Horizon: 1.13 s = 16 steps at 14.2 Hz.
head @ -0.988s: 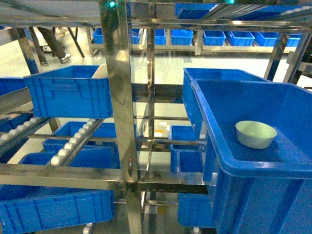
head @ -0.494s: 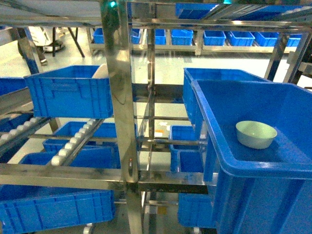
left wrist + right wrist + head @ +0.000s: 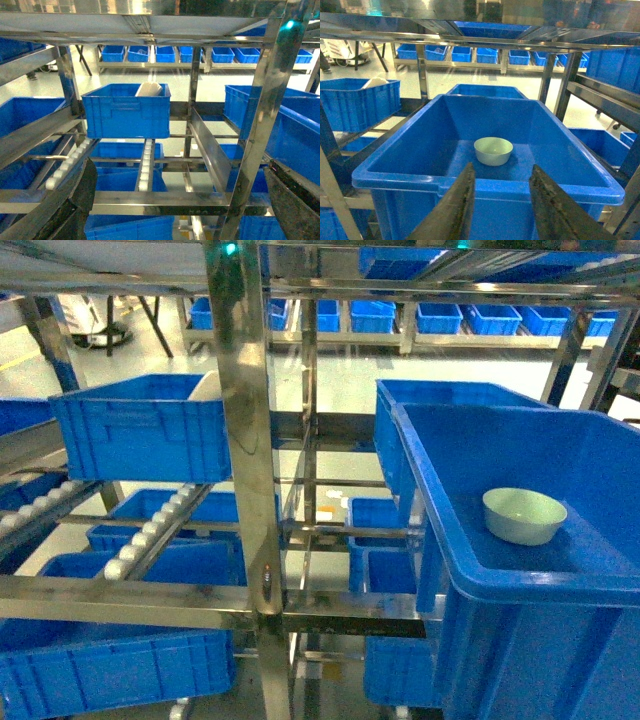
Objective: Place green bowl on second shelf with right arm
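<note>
The green bowl [image 3: 524,515] [image 3: 493,151] is small, pale mint, and stands upright on the floor of a big blue crate [image 3: 440,500] [image 3: 395,177] on the rack's right side. My right gripper [image 3: 502,166] is open and empty. Its two dark fingers [image 3: 460,205] hang just outside the crate's near wall, in line with the bowl but short of it. My left gripper [image 3: 180,165] is open wide with nothing in it, facing the rack's left bay. Neither gripper shows in the head view.
A steel rack post [image 3: 245,440] stands in front at centre-left. A smaller blue crate [image 3: 140,425] [image 3: 125,110] holding a white object sits on the left shelf above roller rails [image 3: 150,530]. More blue crates fill the lower levels and the far racks.
A person's legs at the far top left have gone from view. The bowl and the crates have not moved.
</note>
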Motion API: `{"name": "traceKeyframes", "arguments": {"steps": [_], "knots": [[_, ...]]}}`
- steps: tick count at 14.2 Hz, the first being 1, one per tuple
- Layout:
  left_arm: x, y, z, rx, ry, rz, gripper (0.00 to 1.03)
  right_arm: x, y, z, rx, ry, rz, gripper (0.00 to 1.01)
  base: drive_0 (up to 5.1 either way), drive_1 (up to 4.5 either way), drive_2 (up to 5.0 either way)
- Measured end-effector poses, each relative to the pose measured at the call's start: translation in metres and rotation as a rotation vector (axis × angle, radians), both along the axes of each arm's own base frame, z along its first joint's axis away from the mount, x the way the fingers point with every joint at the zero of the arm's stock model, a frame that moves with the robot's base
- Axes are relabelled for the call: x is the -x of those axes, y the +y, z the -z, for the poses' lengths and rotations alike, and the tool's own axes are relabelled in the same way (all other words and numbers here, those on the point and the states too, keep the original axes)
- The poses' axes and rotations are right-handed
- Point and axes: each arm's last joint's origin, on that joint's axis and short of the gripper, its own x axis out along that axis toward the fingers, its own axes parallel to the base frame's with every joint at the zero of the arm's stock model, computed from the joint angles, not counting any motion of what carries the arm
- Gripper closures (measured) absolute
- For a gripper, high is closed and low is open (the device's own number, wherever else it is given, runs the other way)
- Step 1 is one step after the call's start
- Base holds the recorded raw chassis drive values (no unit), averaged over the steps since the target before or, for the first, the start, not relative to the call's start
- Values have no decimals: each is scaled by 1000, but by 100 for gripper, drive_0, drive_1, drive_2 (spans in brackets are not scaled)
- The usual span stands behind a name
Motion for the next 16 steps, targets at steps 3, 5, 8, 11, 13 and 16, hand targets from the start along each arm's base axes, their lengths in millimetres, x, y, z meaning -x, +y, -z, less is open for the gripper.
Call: {"name": "traceKeyframes", "arguments": {"steps": [3, 5, 8, 11, 13, 16], "knots": [[0, 0, 0, 0, 0, 0, 5, 0, 0, 0, 0, 0, 0, 30, 0, 0, 0], [0, 0, 0, 0, 0, 0, 5, 0, 0, 0, 0, 0, 0, 3, 0, 0, 0], [0, 0, 0, 0, 0, 0, 5, 0, 0, 0, 0, 0, 0, 3, 0, 0, 0], [0, 0, 0, 0, 0, 0, 5, 0, 0, 0, 0, 0, 0, 3, 0, 0, 0], [0, 0, 0, 0, 0, 0, 5, 0, 0, 0, 0, 0, 0, 3, 0, 0, 0], [0, 0, 0, 0, 0, 0, 5, 0, 0, 0, 0, 0, 0, 3, 0, 0, 0]]}}
